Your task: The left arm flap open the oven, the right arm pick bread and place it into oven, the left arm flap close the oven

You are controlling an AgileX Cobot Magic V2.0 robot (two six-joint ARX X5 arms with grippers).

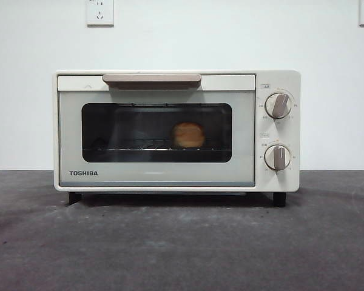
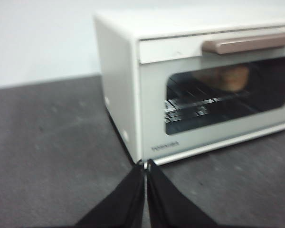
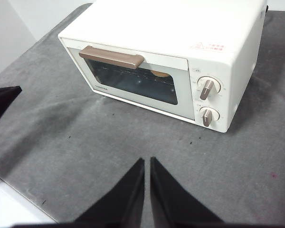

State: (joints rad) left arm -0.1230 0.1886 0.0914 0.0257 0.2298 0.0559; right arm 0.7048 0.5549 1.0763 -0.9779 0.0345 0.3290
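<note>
The cream-white TOSHIBA oven (image 1: 170, 130) stands on the grey table with its glass door shut and the beige handle (image 1: 151, 79) at the top. The bread (image 1: 188, 134), a golden bun, lies on the rack inside, seen through the window; it also shows in the left wrist view (image 2: 225, 77) and barely in the right wrist view (image 3: 157, 73). My left gripper (image 2: 146, 164) is shut and empty, low by the oven's front left corner (image 2: 133, 152). My right gripper (image 3: 147, 160) is shut and empty, held high in front of the oven (image 3: 180, 52). Neither arm shows in the front view.
The grey felt table (image 1: 182, 242) stretches in front of the oven. A white wall with two sockets (image 1: 100, 12) stands behind. The left gripper's black tip (image 3: 2, 99) shows at the side of the right wrist view. The table's front edge (image 3: 19, 194) is near.
</note>
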